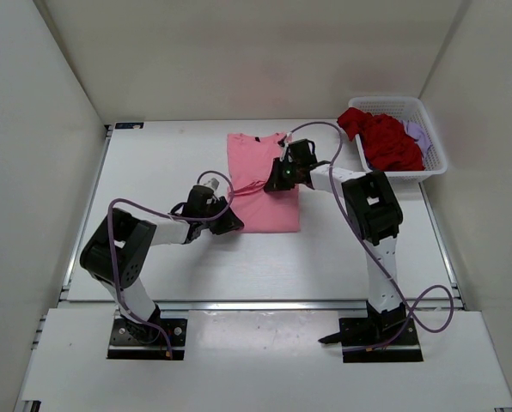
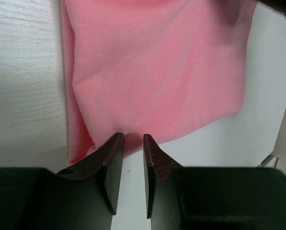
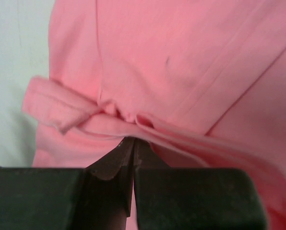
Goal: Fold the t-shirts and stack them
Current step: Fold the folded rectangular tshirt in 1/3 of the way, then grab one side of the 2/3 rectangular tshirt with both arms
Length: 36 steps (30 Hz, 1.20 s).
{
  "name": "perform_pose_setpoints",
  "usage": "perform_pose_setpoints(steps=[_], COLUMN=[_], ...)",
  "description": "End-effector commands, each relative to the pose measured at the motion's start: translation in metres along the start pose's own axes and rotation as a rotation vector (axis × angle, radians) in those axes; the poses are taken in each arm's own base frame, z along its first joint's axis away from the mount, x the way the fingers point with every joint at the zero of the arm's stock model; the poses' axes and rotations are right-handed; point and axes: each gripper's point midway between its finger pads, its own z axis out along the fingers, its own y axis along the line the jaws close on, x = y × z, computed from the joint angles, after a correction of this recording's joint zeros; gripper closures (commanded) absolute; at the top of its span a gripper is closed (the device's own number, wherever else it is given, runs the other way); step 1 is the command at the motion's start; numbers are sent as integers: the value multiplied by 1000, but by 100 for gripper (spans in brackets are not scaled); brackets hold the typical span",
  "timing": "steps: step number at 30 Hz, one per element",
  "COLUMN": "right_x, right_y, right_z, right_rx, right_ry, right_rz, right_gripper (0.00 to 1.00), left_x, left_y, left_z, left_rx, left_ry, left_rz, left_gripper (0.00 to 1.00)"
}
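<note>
And here we have the pink t-shirt (image 1: 254, 159) lying flat in the middle of the table (image 1: 153, 172), collar at the far end and a folded edge nearest us. The right gripper (image 3: 133, 141) is closed tight, pinching a bunched fold of pink cloth on the shirt's right side. Over at the near left corner, the left gripper (image 2: 133, 139) has its jaws a narrow way apart, tips right at the folded edge. We see bare table in the gap, so we can't say it has any cloth. The dark red shirt (image 1: 385, 142) and the lavender shirt (image 1: 417, 130) sit heaped in the basket (image 1: 437, 154) at the far right, well apart from the action.

We judge this fabric light, limp and quick to sag or wrinkle. It wants pinching at hems and corners, both layers together. A single-layer grab could let the fold slide open.
</note>
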Motion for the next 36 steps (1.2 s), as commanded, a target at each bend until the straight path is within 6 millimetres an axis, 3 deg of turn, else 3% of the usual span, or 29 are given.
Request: perform_pose_setpoints(steps=[1,2,3,5,9,11,12,13,15,16,18,21,22,25,27,28,30,32,33,36], right_x=[-72,-90,-93,-118,-120,-101,-80,-84,-40,-36,2,33,35,67,75,78,86,92,97,103], right_y=[0,4,1,19,28,32,25,32,30,35,31,20,18,-3,-9,-11,-20,-23,-26,-30], right_z=[1,-1,-1,-13,-42,-62,-63,-77,-93,-96,-109,-122,-126,-135,-134,-134,-130,-127,-125,-121], right_rx=[-12,-20,-15,-50,-71,-83,-81,-89,-100,-118,-104,-53,-37,22,25,27,47,55,58,49], right_ry=[-202,-231,-220,-243,-268,-274,-252,-290,-265,-288,-266,-255,-265,-250,-233,-219,-192,-176,-167,-155], right_rz=[-11,-14,-5,-22,-19,-2,33,24,92,98,105,101,98,133,151,155,164,183,191,218], right_gripper=[100,100,99,100,100,99,100,100,100,100,100,91,88,74,64,63,62,61,61,62], left_x=[13,11,12,5,-18,-20,-23,-25,-24,-25,-21,-25,-22,-19,-18,-14,-13,-8,-9,-7], left_y=[3,-2,-4,-19,-29,-26,-22,-16,-1,4,10,18,17,27,31,37,35,39,35,38], left_z=[-7,-9,-12,-19,-36,-41,-44,-44,-45,-45,-44,-44,-44,-40,-35,-33,-28,-25,-23,-21], left_rx=[-7,2,13,76,84,71,58,32,-13,-15,-17,-60,-66,-95,-101,-114,-113,-120,-114,-121], left_ry=[33,30,38,31,-38,-51,-63,-70,-76,-70,-58,-86,-79,-79,-69,-56,-44,-26,-29,-25], left_rz=[12,11,1,-14,4,2,0,3,1,-17,-32,-23,-14,-17,-28,-35,-30,-39,-30,-34], left_gripper=[66,65,65,65,64,62,62,61,59,59,56,42,42,43,41,40,28,27,28,46])
